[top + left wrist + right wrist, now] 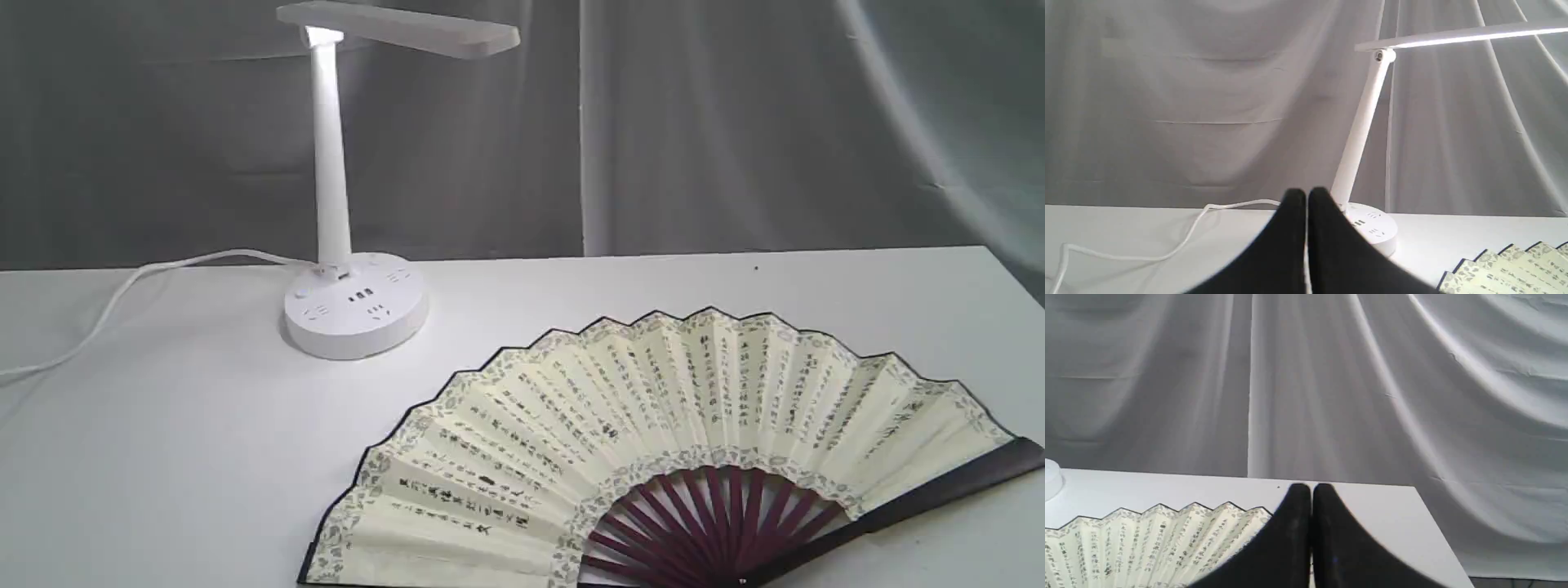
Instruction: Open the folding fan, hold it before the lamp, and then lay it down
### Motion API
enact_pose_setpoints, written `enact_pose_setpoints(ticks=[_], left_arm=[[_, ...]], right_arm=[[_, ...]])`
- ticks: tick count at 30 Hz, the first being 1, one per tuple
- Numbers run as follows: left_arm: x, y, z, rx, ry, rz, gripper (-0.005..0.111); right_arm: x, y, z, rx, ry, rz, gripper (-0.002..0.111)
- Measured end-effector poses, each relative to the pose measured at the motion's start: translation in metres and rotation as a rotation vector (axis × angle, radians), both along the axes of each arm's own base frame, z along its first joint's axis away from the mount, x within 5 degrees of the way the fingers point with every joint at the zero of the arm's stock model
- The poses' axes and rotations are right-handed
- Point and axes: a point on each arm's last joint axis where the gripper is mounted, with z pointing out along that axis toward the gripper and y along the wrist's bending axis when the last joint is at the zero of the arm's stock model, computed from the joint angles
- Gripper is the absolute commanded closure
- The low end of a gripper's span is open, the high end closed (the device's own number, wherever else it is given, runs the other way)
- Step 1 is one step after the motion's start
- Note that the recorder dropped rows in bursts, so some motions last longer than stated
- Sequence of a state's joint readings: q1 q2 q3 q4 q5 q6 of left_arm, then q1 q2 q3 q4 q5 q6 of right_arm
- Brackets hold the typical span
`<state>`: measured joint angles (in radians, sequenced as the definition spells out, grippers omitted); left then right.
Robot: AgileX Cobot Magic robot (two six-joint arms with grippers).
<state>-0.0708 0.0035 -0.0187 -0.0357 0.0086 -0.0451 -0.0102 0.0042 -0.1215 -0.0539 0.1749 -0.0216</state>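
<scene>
The folding fan [653, 441] lies spread fully open and flat on the white table, cream pleats with black calligraphy up, maroon ribs toward the front edge. Its corner shows in the left wrist view [1515, 269] and its pleats in the right wrist view [1151, 539]. The lamp [343, 204] stands lit at the back left, also seen from the left wrist [1363, 130]. My left gripper [1307, 196] is shut and empty, held back from the lamp. My right gripper [1311, 490] is shut and empty beside the fan. Neither gripper appears in the exterior view.
The lamp's white cord [122, 294] trails across the table to the left edge. A grey cloth backdrop [735, 122] hangs behind the table. The table's right edge [1437, 526] lies close to the right gripper.
</scene>
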Motion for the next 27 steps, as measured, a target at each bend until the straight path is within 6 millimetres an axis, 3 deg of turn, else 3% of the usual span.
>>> enact_pose_setpoints(ticks=[5,9,27], left_arm=[[0.001,0.000,-0.006,0.029,0.025,0.002,0.107],[0.001,0.000,-0.009,0.050,0.063,0.003,0.107],[0.001,0.000,-0.021,0.063,0.185,0.003,0.107]], right_arm=[[0.006,0.001,-0.031,0.034,0.056,0.007,0.108],[0.006,0.001,-0.042,0.040,0.145,0.005,0.108],[0.006,0.000,-0.043,0.036,0.154,0.004,0.108]])
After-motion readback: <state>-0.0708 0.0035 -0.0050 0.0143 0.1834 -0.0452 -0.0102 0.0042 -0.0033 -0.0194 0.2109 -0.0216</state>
